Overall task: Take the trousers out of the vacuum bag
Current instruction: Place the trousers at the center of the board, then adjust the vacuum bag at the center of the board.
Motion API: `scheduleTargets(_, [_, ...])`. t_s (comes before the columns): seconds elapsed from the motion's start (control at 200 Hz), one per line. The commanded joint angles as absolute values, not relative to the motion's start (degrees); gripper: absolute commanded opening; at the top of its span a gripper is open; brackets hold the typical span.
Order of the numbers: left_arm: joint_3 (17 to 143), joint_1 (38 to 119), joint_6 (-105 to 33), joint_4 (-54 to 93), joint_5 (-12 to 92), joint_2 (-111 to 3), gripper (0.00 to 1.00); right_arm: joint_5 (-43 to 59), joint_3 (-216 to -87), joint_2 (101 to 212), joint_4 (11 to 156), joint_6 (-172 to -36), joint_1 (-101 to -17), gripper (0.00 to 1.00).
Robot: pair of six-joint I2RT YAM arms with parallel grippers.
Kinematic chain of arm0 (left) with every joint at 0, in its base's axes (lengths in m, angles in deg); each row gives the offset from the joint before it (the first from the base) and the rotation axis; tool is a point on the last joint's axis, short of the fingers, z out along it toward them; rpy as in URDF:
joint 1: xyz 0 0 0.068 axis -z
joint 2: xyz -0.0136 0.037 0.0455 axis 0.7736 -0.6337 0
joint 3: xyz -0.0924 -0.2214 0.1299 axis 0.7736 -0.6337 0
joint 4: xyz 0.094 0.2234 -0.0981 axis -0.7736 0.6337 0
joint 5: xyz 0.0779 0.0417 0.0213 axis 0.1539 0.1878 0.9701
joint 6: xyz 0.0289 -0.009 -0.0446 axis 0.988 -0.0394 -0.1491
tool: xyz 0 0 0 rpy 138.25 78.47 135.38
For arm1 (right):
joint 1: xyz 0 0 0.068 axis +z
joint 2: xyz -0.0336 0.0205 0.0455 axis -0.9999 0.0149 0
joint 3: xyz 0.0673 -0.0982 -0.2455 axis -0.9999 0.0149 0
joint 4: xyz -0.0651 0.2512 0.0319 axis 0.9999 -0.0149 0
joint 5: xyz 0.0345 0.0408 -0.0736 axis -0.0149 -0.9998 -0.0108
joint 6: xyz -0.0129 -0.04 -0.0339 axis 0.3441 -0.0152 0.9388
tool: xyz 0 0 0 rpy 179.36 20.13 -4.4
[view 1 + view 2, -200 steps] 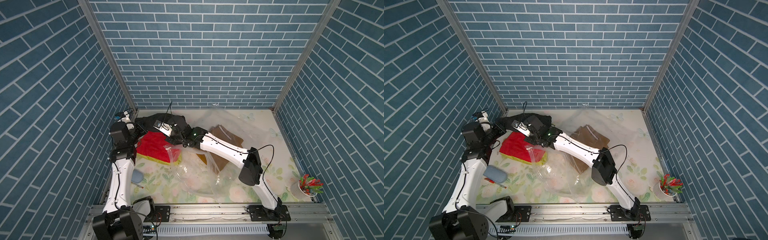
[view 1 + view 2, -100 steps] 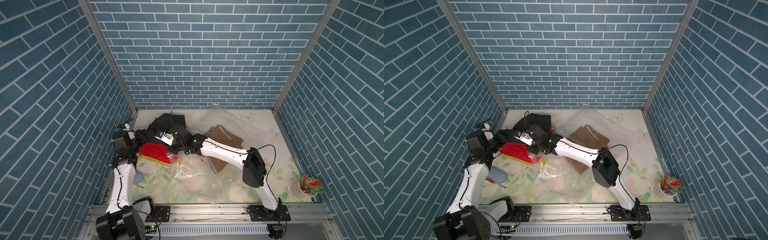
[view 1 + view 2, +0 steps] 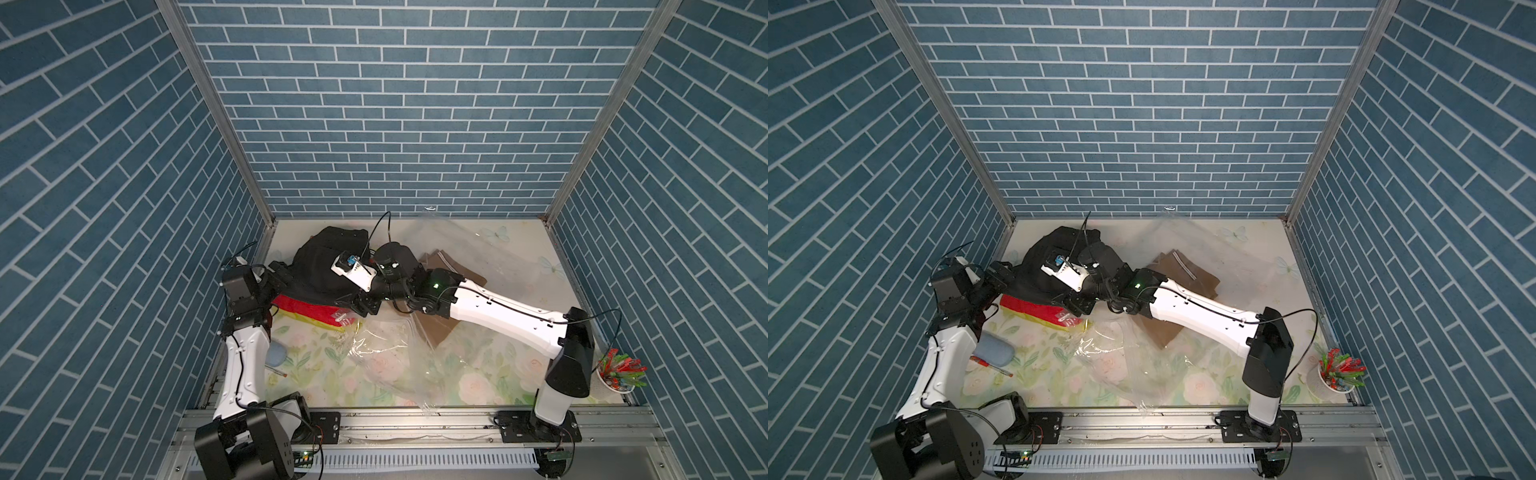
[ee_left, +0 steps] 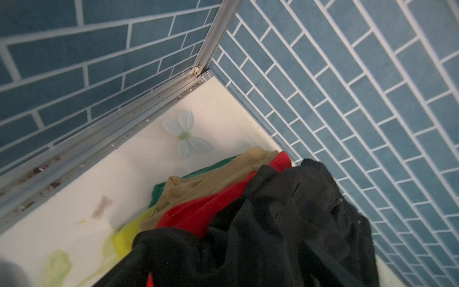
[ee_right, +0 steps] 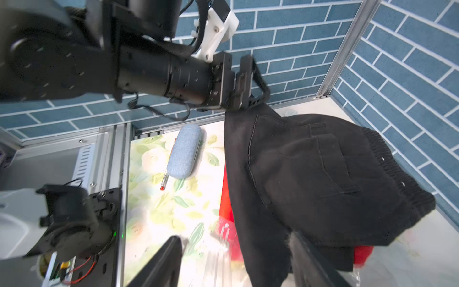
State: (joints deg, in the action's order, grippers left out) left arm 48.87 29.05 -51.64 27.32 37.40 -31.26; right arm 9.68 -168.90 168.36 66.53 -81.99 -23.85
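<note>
The trousers form a stack at the table's far left corner: black trousers (image 3: 328, 266) draped on top, red trousers (image 3: 309, 309) and a yellow edge (image 3: 328, 326) beneath. At their left edge sits the left tool (image 5: 244, 82), its jaws spread, with the black cloth hanging just below it. Near the arm lie a blue-grey case (image 3: 994, 351) and a pen (image 3: 990, 365). The right tool (image 5: 236, 261), jaws apart, straddles the black hem. Further right, the vacuum bag (image 3: 415, 357) sprawls crumpled, brown trousers (image 3: 1183, 274) under its plastic. A cup of clips (image 3: 619, 372) stands far right.
</note>
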Motion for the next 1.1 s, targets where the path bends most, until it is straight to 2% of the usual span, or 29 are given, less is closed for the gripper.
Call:
scheduleTargets(0.0, [53.35,28.68,-49.93,28.9,37.89,-30.66,1.0,11.57,-164.18,163.44,68.19,-85.37,-23.93,0.77])
scheduleTargets(0.17, [57.86,28.7,-47.29,33.63,37.39,-28.17,0.99,23.79,-154.41,154.64,69.58,-88.93,-23.63,0.8])
scheduleTargets(0.285, [59.61,28.84,-46.55,34.46,30.75,-26.5,0.99,29.66,-148.37,148.72,69.84,-90.55,-23.24,0.81])
scheduleTargets(0.385, [59.28,30.33,-47.03,33.11,23.5,-25.17,1.0,30.92,-144.65,144.36,68.99,-92.0,-23.05,0.81])
scheduleTargets(0.49, [58.51,35.05,-47.03,33.12,20.46,-24.27,1.0,30.86,-141.9,140.51,68.31,-93.92,-22.17,0.82])
scheduleTargets(0.645, [57.64,46.82,-46.2,34.93,26.63,-24.43,0.99,32.65,-139.87,137.03,67.58,-96.98,-19.52,0.82])
scheduleTargets(0.78, [55.02,53.18,-47.53,34.24,32.21,-26.36,1.0,35.24,-138.07,136.16,66.43,-100.58,-17.34,0.83])
scheduleTargets(1.095, [48.98,59.55,-49.82,30.58,45.65,-36.06,1.0,46.11,-131.18,136.43,64.29,-107.83,-14.97,0.82])
